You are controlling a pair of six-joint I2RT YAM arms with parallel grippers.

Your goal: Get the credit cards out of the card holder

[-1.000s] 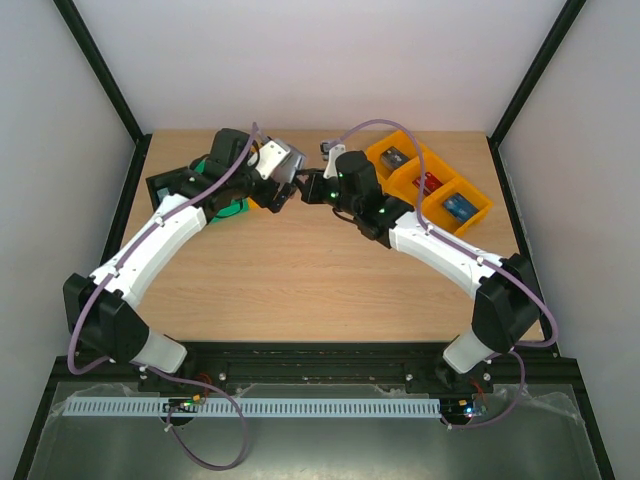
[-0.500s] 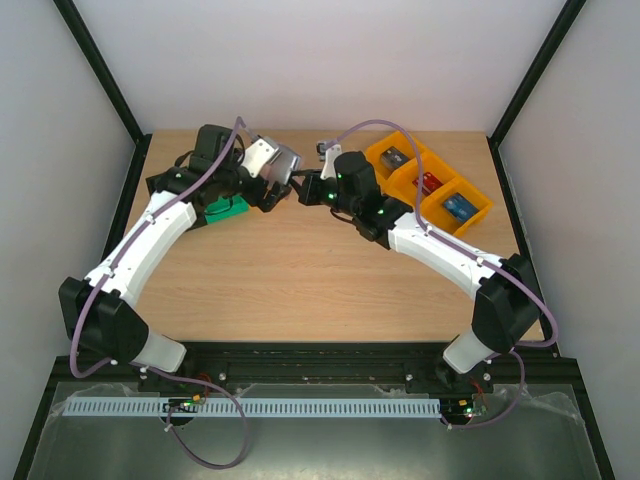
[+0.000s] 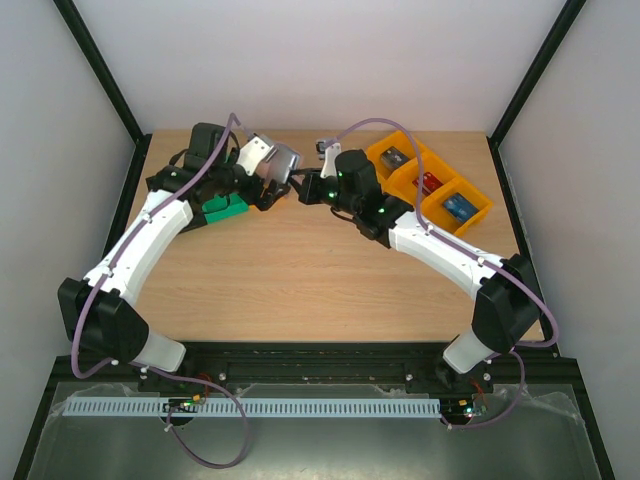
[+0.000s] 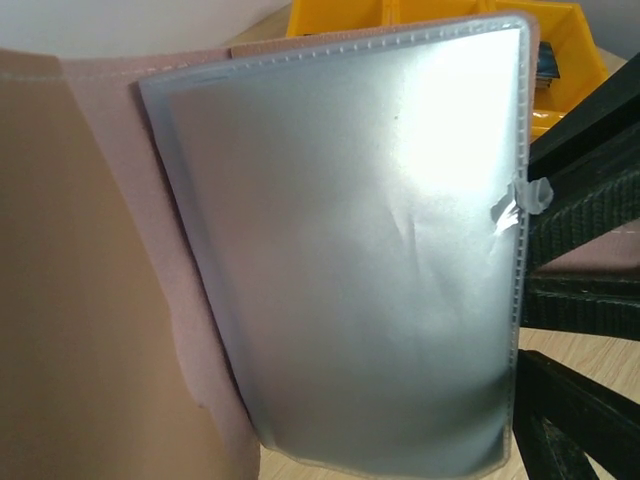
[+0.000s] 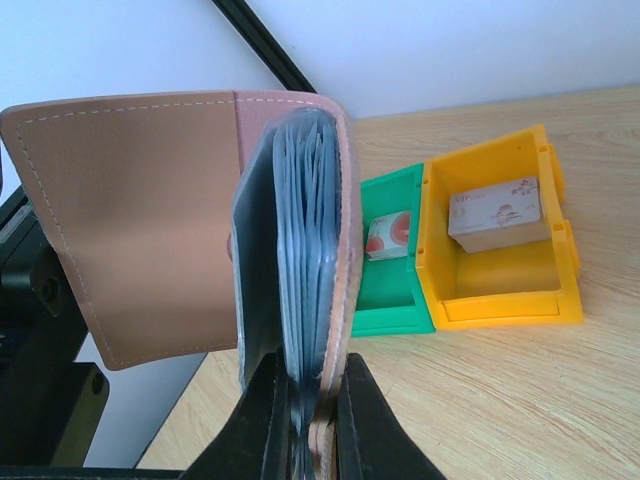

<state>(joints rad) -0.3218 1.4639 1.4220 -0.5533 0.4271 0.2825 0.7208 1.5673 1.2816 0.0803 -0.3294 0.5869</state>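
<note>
The right gripper (image 5: pixel 305 415) pinches the open card holder (image 5: pixel 150 220) by its lower edge. The left gripper (image 3: pixel 266 188) stands spread just beside it.

Card holder (image 4: pixel 100 280) fills view, plastic sleeve (image 4: pixel 350 250) facing cam, yellow bin (image 4: pixel 330 12) behind

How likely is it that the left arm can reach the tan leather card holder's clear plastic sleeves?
Probably yes: the open left claw faces a clear sleeve of the card holder, nothing between; the right claw pinches one edge.
</note>
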